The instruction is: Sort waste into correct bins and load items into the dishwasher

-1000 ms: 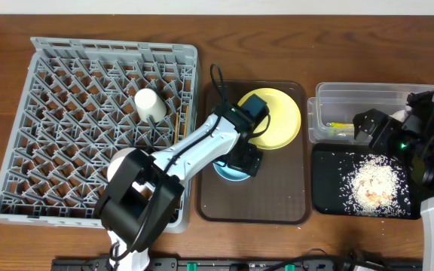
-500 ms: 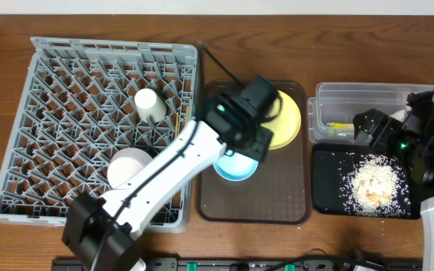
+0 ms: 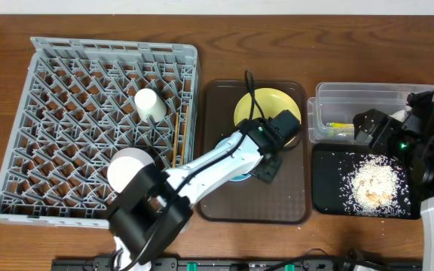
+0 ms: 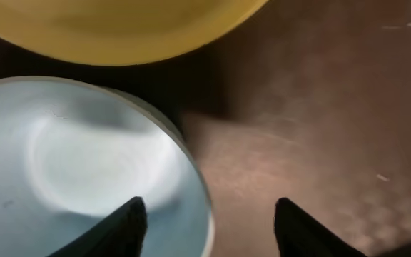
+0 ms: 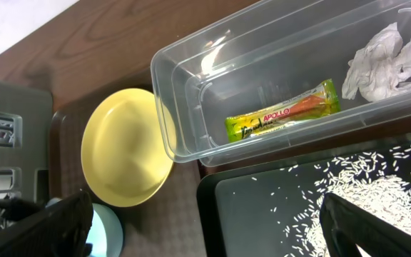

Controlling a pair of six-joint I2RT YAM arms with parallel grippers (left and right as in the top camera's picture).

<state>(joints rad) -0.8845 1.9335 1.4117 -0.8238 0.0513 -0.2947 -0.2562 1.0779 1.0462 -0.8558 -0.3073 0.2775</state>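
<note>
Ahead of the wide-spread right pincer (image 5: 205, 221) sits the clear tub (image 5: 191, 93) (sachet (image 5: 284, 118) and napkin (image 5: 384, 61) inside); rice (image 5: 377, 193) lies nearer, between its fingers.

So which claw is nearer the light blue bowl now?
Left. The left claw straddles the light blue bowl rim; the right claw sits off over the clear tub and black tray.

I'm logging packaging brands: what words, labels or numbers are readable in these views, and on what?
"APOLLO": on the small green-yellow sachet wrapper lying inside the clear rectangular plastic tub.
Smaller cursive print on the wrapper's green end: too blurred to read.
Nothing else carries readable text.
</note>
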